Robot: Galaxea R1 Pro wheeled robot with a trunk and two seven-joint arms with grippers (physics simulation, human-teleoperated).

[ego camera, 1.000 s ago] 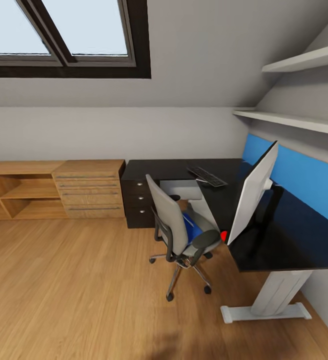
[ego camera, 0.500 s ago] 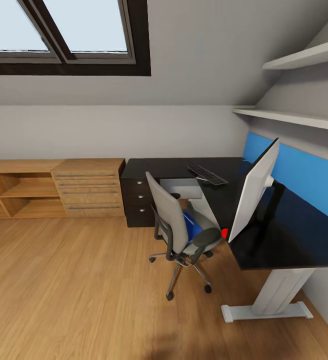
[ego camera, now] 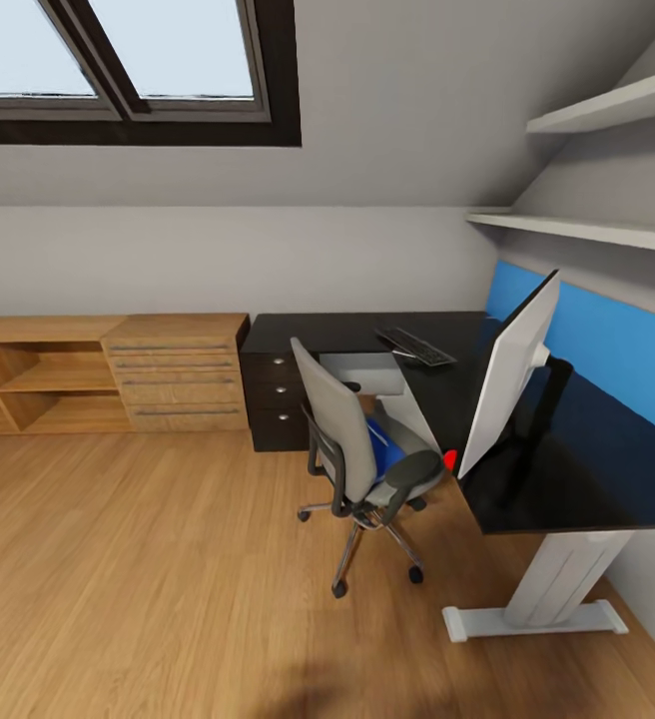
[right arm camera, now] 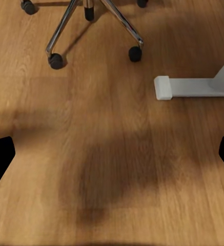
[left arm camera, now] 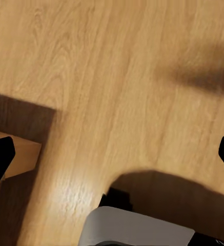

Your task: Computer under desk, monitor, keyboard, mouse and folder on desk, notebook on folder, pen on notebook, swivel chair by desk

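The view has crept nearer the counter (ego camera: pixel 437 394), where the monitor (ego camera: pixel 507 374) stands near its front edge, keyboard (ego camera: pixel 414 348) toward the back, folder (ego camera: pixel 385 447) on the chair (ego camera: pixel 352 449); both jaws gape empty.

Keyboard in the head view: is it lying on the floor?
No, the keyboard lies on the black desk, beyond the monitor.

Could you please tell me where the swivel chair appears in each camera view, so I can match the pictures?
Head view: the swivel chair stands mid-frame on the wooden floor, beside the black desk.
Right wrist view: its star base and castors at the upper edge.
Left wrist view: not in it.
Shared landmark: the desk's white foot.
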